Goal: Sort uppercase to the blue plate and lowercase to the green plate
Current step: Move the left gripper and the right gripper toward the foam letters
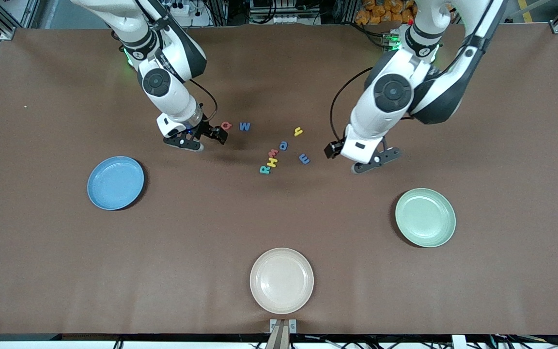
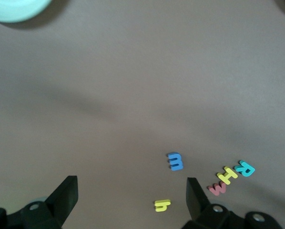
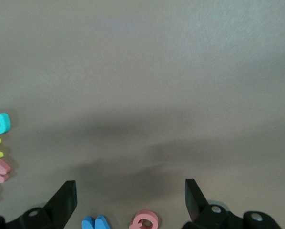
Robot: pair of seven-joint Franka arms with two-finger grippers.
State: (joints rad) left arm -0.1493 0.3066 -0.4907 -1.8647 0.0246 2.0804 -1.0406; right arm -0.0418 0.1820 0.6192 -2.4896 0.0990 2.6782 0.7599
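Observation:
The letters lie mid-table: red Q, dark blue W, yellow y, blue a, red M, yellow H, teal R, blue m. The blue plate lies toward the right arm's end, the green plate toward the left arm's end; neither holds a letter. My right gripper hangs open beside the Q. My left gripper hangs open beside the blue m.
A cream plate lies near the table's front edge, nearer the front camera than the letters. The brown table is bare between the three plates.

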